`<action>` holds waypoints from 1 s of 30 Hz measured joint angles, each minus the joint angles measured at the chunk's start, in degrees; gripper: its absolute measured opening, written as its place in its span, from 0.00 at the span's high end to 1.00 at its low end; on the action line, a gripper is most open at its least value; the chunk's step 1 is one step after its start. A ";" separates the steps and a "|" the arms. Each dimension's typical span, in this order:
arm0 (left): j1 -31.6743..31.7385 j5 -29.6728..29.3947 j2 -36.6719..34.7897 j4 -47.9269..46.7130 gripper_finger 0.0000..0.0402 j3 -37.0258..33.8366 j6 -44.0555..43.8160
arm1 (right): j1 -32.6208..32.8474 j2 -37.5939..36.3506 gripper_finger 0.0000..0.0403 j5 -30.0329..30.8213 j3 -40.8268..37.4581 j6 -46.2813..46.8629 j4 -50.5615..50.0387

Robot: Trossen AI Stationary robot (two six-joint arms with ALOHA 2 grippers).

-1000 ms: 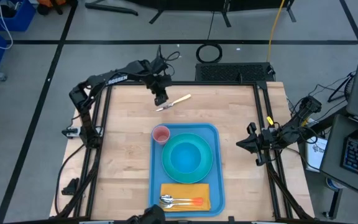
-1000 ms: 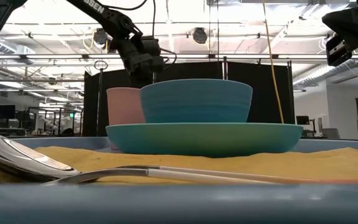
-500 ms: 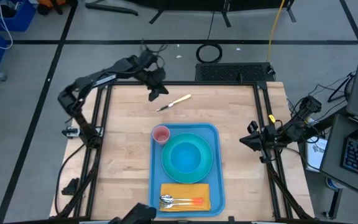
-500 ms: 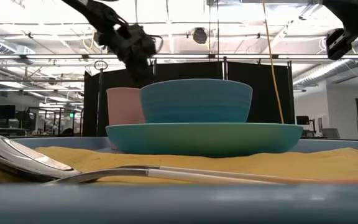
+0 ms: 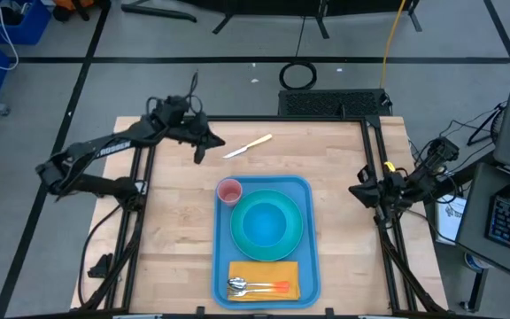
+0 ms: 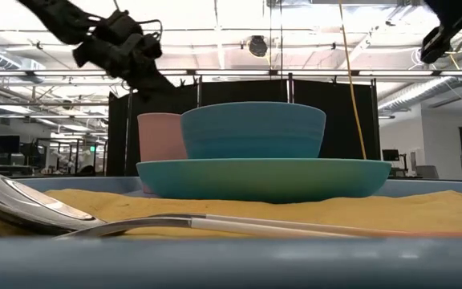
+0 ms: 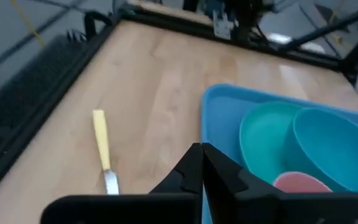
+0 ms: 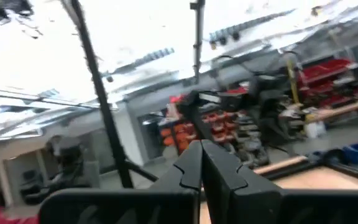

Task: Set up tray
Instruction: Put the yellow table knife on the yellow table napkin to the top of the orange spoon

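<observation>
The knife (image 5: 247, 146) lies off the tray (image 5: 308, 239), beyond its cup-side end; the empty, closed left gripper (image 5: 198, 152) is nearer than the closed right gripper (image 5: 359, 192).

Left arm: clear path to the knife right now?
Probably yes. The knife lies alone on bare table beside the shut left hand, outside the tray; nothing sits between them.
</observation>
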 joint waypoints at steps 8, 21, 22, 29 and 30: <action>-0.92 -0.62 -4.56 8.42 0.99 -8.07 -4.45 | -6.88 4.07 1.00 -0.07 0.11 -0.12 -3.37; -6.63 -1.34 -4.49 17.23 0.99 -11.85 -9.02 | -26.06 23.83 1.00 -10.49 18.07 4.84 -32.20; -7.02 -1.85 -4.49 17.55 0.98 -12.33 -9.17 | -28.04 25.87 1.00 -10.52 19.90 3.94 -34.62; -8.91 -4.90 -4.49 18.27 0.96 -14.23 -9.79 | -43.66 41.41 1.00 -26.28 31.07 -1.11 -39.08; -9.12 -4.82 -4.49 18.29 0.97 -14.50 -9.78 | -46.20 43.37 1.00 -30.18 33.18 -1.99 -40.70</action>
